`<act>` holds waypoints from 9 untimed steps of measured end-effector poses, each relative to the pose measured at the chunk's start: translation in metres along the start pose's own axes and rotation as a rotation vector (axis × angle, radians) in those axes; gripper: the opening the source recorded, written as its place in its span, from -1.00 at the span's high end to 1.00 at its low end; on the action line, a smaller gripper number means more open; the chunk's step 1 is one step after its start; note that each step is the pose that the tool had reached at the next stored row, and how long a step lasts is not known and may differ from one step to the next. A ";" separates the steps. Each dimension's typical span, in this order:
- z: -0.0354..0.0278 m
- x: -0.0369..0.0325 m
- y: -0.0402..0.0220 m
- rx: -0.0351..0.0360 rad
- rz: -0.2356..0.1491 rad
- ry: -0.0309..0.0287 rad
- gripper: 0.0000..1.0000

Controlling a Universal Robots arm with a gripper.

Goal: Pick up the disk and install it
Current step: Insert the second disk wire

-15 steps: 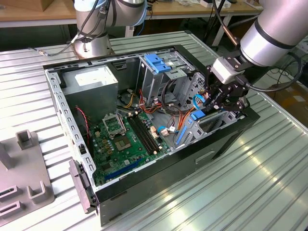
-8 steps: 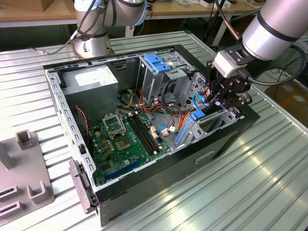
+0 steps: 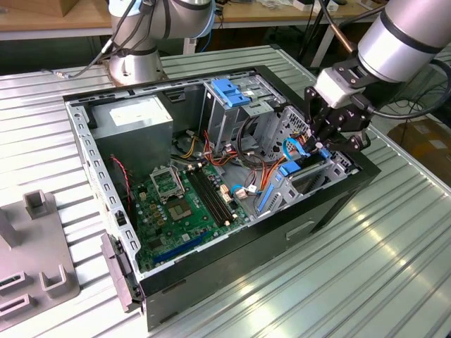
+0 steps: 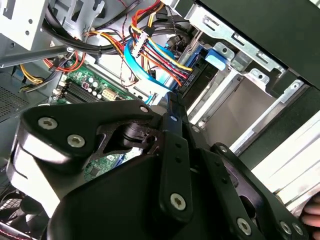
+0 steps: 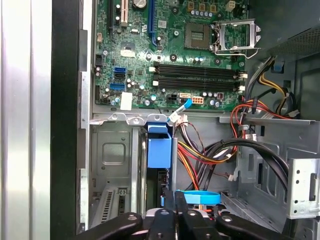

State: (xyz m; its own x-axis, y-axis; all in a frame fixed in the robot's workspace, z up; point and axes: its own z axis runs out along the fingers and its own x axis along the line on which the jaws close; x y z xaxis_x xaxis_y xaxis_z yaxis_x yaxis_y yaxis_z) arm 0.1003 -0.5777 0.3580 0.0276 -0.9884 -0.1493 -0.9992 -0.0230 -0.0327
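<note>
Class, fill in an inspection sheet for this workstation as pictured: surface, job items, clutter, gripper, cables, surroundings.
Surface: ribbed metal table bearing an open computer case.
Job's things: the disk, blue-framed, stands on edge in the lower bay beside the motherboard.
Clutter: grey fixture block at the exterior view's left.
Gripper: the gripper is down inside the case at the bay, against a blue cable loop; the disk lies ahead of it, not held.
Cables: red, yellow, orange and black bundle beside the disk.
Surroundings: a second arm's base, wooden benches behind.
</note>
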 end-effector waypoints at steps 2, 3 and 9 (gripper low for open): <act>-0.0003 -0.0001 0.0000 0.0000 0.000 0.0002 0.80; -0.0004 -0.0001 0.0000 0.0000 0.000 0.0001 0.80; -0.0022 -0.0003 -0.0001 0.0000 0.000 0.0001 0.80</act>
State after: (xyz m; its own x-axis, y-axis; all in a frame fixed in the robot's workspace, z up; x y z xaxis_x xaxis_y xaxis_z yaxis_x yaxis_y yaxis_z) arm 0.1003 -0.5777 0.3602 0.0277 -0.9884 -0.1492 -0.9992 -0.0230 -0.0327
